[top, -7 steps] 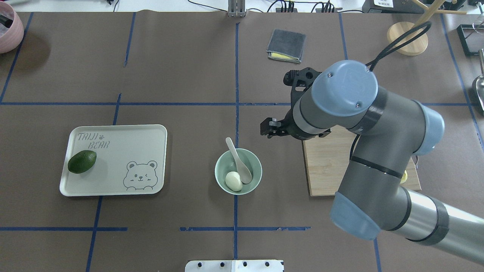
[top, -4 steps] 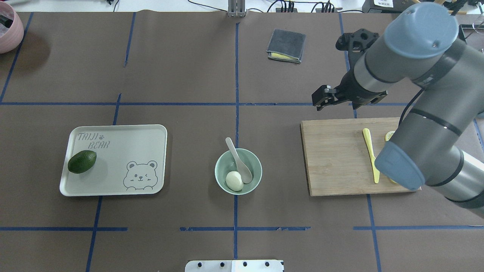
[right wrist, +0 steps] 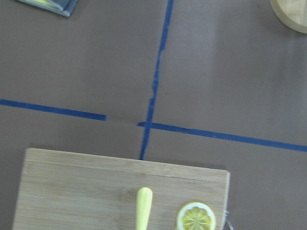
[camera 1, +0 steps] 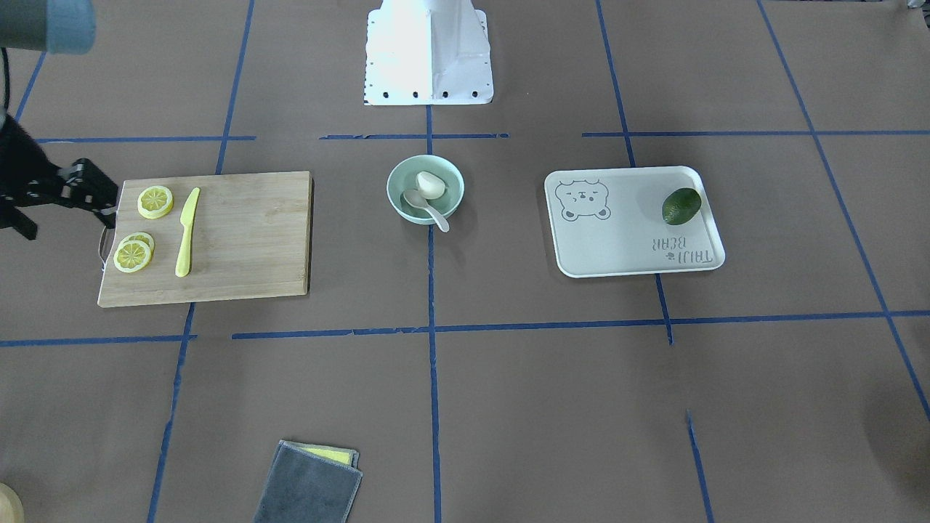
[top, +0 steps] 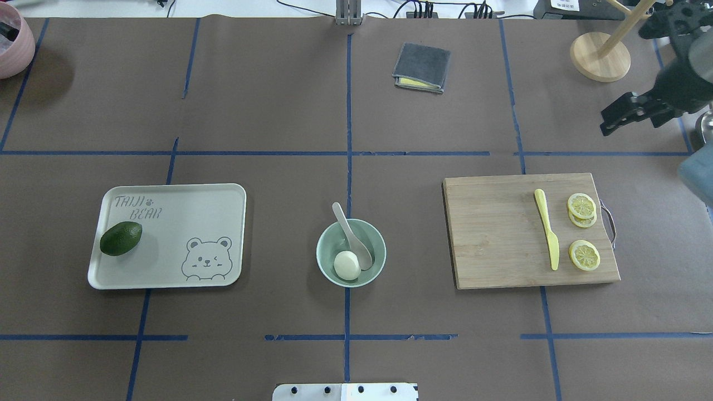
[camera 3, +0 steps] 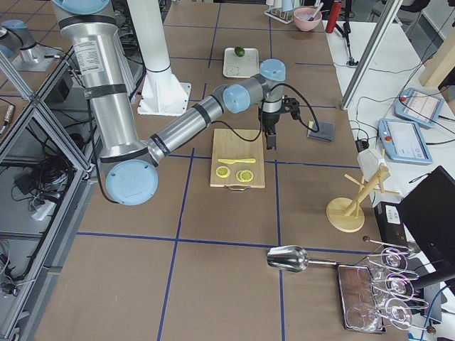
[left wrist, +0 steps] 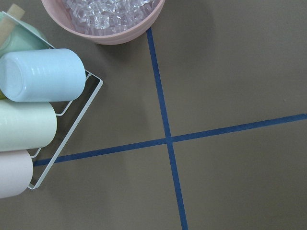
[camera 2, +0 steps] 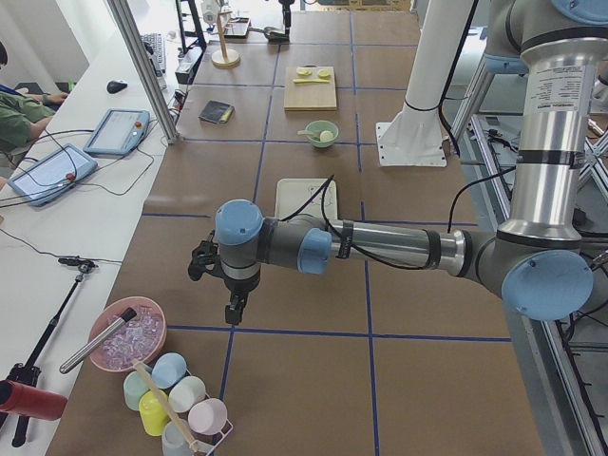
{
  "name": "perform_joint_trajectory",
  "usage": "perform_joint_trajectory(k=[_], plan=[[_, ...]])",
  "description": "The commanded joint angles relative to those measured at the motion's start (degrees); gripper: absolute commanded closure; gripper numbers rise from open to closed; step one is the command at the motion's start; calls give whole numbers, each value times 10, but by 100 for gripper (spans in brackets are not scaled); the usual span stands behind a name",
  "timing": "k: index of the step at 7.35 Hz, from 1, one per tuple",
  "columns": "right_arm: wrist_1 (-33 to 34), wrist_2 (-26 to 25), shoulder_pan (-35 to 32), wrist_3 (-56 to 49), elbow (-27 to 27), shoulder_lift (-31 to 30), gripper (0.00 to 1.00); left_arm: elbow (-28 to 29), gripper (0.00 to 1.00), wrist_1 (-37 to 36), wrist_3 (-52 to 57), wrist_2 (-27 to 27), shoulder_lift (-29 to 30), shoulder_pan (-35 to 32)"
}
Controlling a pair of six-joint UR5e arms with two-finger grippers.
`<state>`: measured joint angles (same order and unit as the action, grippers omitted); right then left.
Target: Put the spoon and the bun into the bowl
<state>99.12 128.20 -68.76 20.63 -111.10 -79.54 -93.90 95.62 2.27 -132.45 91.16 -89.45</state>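
Observation:
The mint-green bowl stands at the table's middle and also shows in the front view. The white bun lies inside it. The off-white spoon rests with its scoop in the bowl beside the bun and its handle over the far rim. My right gripper hangs far to the right, beyond the cutting board, empty, and its fingers look apart. My left gripper shows only in the exterior left view, far off near the pink bowl; I cannot tell whether it is open or shut.
A wooden cutting board holds a yellow knife and lemon slices. A pale tray holds an avocado. A grey cloth and a wooden stand lie at the back. A pink bowl stands far left.
My right arm has swung away from beside the bowl to the far right back of the table, uncovering the cutting board. The spoon and bun have stayed in the bowl.

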Motion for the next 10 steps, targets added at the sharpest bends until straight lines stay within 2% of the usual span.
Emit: perform_joint_trajectory(k=[1, 3, 4, 5, 7, 9, 10], plan=[[-1, 60, -116, -181, 74, -42, 0, 2, 0, 2, 0, -1, -6, 1], [-2, 77, -194, -337, 159, -56, 0, -1, 0, 1, -2, -1, -10, 1], [-2, 77, -219, -383, 189, -56, 0, -1, 0, 1, -2, -1, -10, 1], [-8, 76, -231, -389, 213, -78, 0, -1, 0, 1, -2, -1, -10, 1], [-12, 75, -235, -391, 208, -82, 0, -1, 0, 1, -2, -1, -11, 1], [-74, 70, -235, -373, 236, -88, 0, 4, 0, 1, -1, -1, -12, 1], [-108, 71, -235, -318, 243, -91, 0, 4, 0, 1, -1, 0, -11, 1]])
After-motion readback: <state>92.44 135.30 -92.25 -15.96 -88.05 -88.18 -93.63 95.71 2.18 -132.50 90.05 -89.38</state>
